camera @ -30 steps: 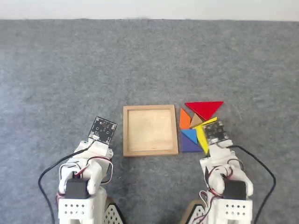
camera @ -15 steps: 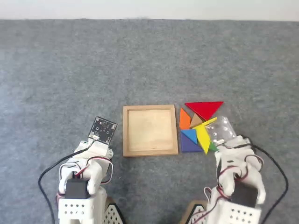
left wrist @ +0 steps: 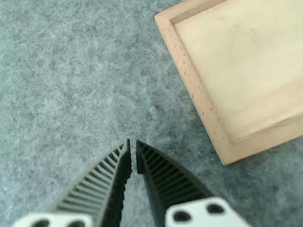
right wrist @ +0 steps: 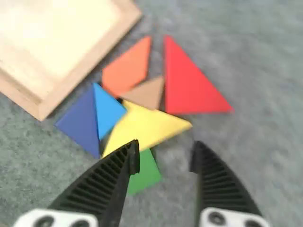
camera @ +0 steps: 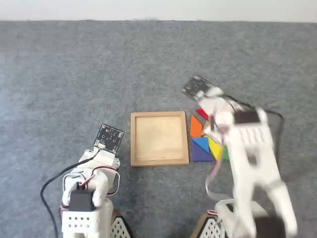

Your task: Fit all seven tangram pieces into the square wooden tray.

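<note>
wooden and bare, the square light-wood tray holds none of the seven pieces, so we judge that every placement is left to do. our right gripper hangs over the cluster lying just beside the tray, its fingers spread apart and grasping nothing. just beyond the fingertips, partly between them, lies the large yellow triangle. the flat green piece is partly hidden behind one finger. farther past the tips we see the small tan triangle, the large red triangle and the orange parallelogram. on the tray side of the fingers are the light blue triangle and the dark blue triangle. our left gripper has its fingers clenched together on nothing, above the grey carpet, with the tray's rim off to one side of the tips, apart from them.
</note>
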Available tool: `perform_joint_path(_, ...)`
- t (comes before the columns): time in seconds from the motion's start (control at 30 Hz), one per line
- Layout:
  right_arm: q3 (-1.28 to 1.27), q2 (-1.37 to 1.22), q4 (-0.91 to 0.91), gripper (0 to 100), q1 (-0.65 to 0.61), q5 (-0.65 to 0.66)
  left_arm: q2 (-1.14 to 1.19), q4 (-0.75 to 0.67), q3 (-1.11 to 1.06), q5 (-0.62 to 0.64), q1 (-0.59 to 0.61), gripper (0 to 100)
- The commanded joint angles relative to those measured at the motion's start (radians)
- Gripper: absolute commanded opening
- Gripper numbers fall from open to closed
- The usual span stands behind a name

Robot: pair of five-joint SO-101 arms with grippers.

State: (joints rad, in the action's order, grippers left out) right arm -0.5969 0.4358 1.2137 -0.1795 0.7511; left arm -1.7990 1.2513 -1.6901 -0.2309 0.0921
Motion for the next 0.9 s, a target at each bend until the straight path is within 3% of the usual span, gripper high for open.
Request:
perform_joint_path(0.0, 0.226, -0.263, -0.007, 32.5, -0.031, 0.055, -0.023, 0.005, 0.008, -0.008, 0.005, 2)
perform_joint_path(0.6, 0.571, -0.875, -0.012, 35.8, 0.058, 0.272, -0.023, 0.005, 0.008, -0.008, 0.005, 2)
perform_joint_path(0.8, 0.661, -0.961, -0.005, 35.8, 0.111, 0.249, -0.023, 0.005, 0.008, -0.008, 0.005, 2)
perform_joint_path(0.87, 0.674, -0.967, -0.004, 35.7, 0.139, 0.169, -0.023, 0.005, 0.008, -0.008, 0.005, 2)
